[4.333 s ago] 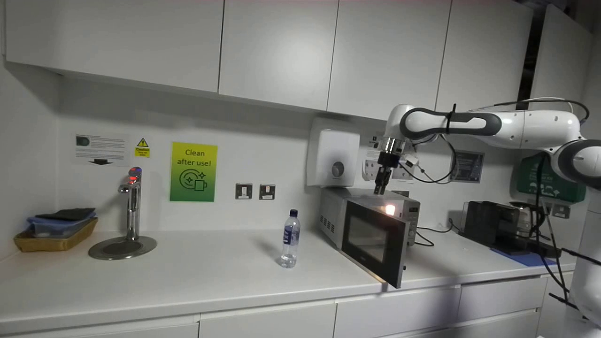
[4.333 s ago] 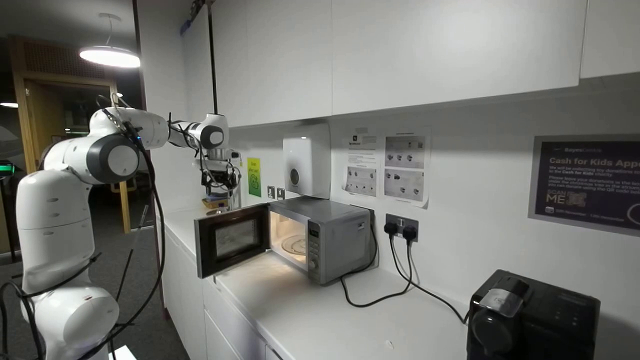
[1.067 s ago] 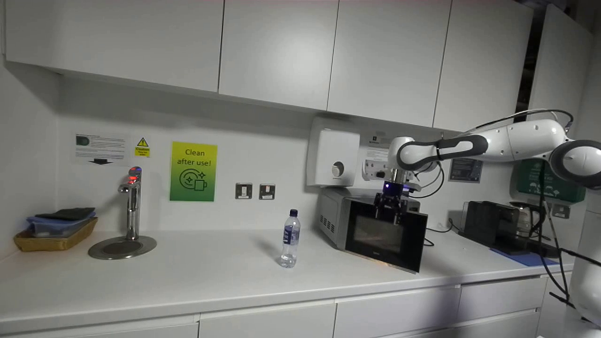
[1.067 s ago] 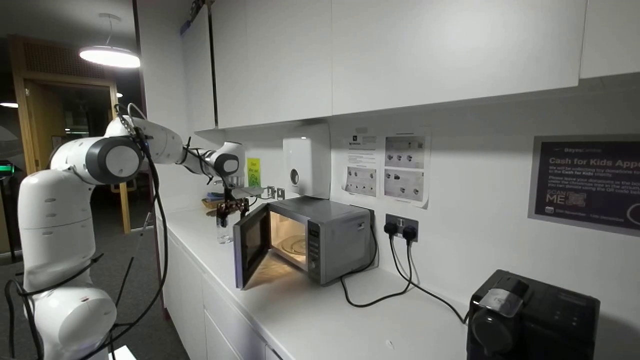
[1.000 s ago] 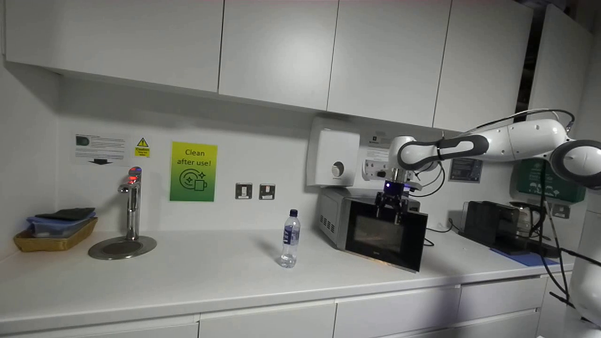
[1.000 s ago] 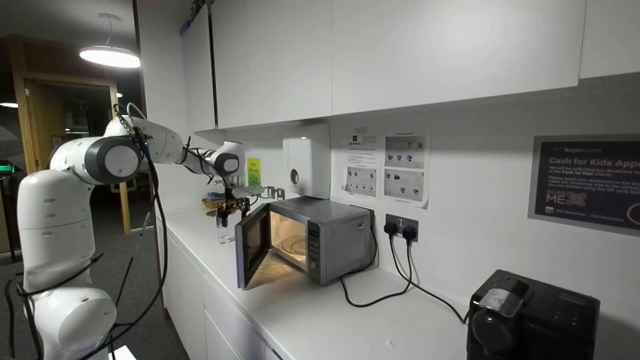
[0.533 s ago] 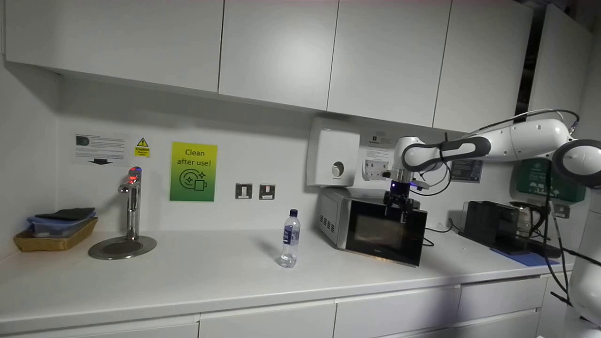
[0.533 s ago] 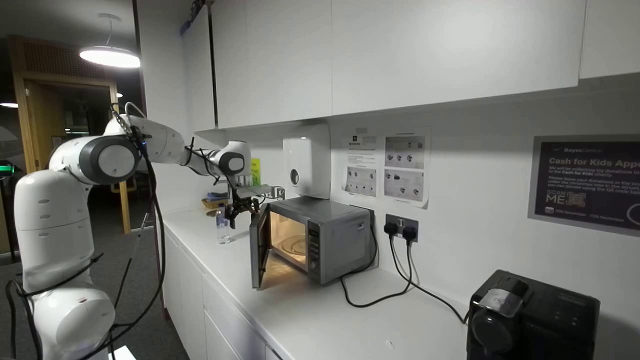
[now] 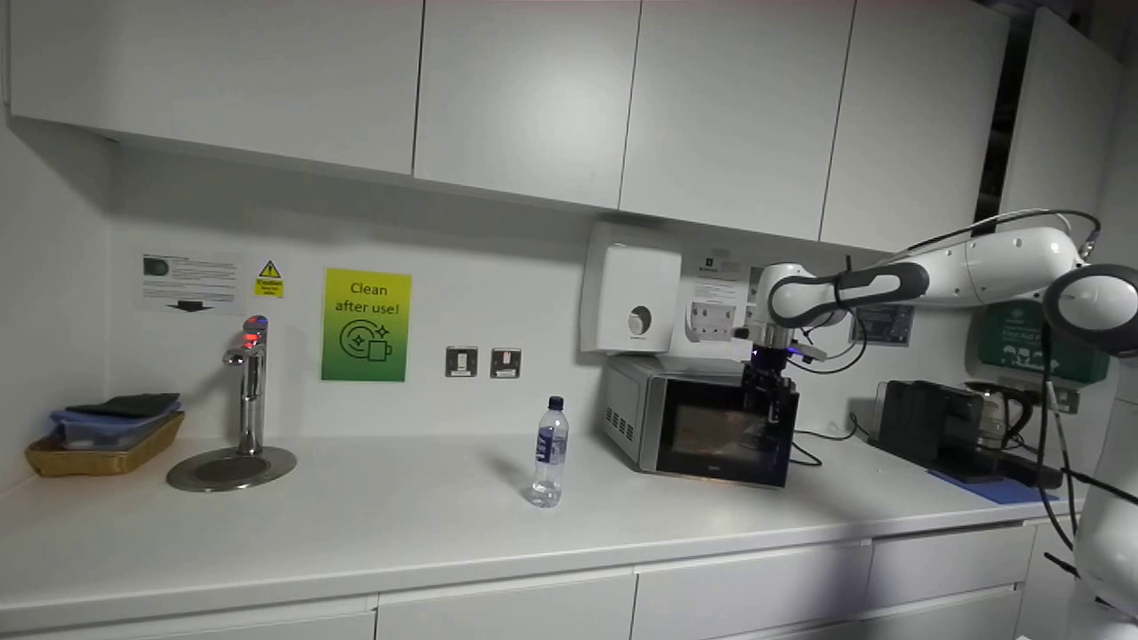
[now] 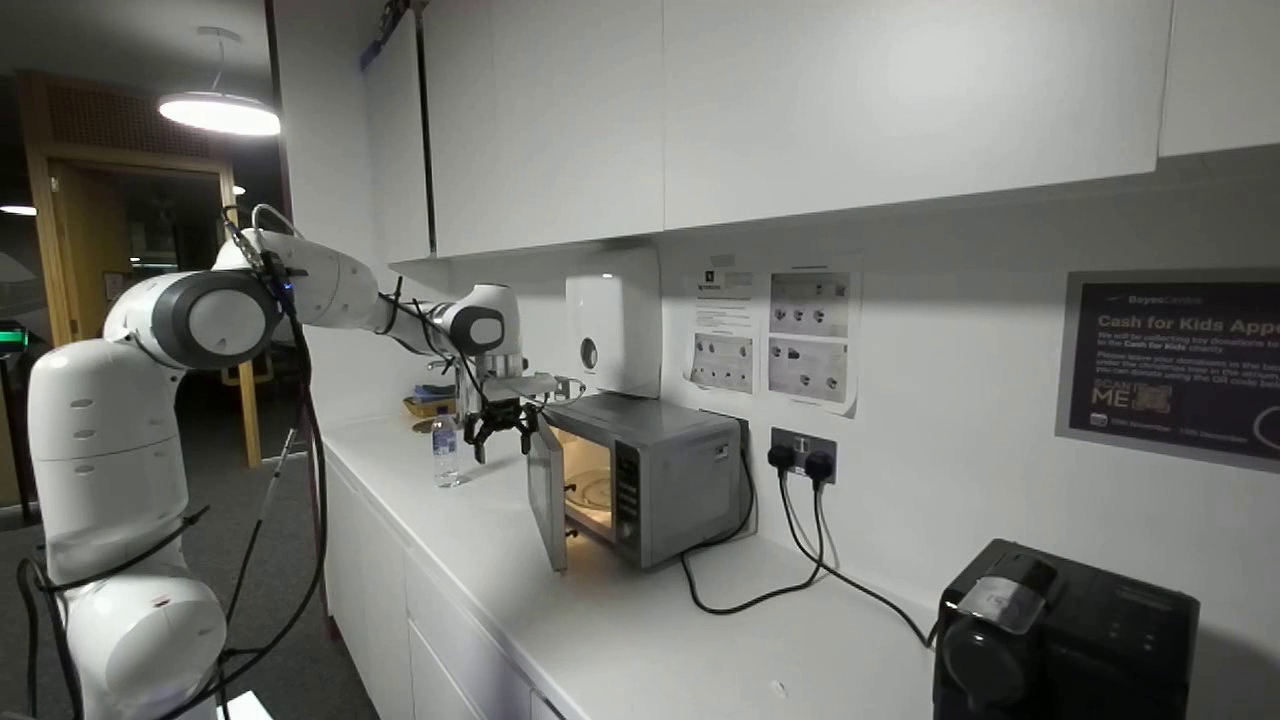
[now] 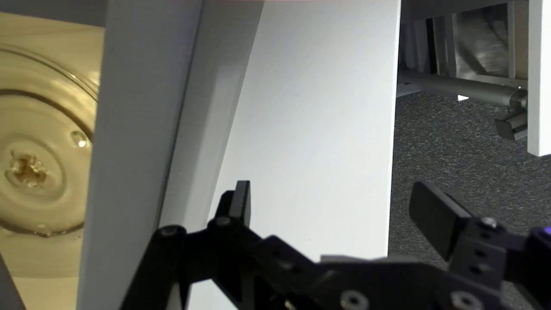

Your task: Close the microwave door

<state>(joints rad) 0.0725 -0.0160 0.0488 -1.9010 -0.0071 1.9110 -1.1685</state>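
Microwave door (image 9: 720, 436): dark, glossy, standing ajar; in an exterior view, at bottle's (image 9: 550, 452) three o'clock
Fingers (image 11: 435, 215): we are seeing them parted wide
Worktop (image 9: 356, 524): lying white
Room lamp (image 10: 220, 115): it is glowing

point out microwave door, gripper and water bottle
Microwave door (image 9: 714, 434), in an exterior view: dark glass window
Gripper (image 11: 332, 191), in the wrist view: midway between fingertips
Water bottle (image 9: 551, 448), in an exterior view: its label
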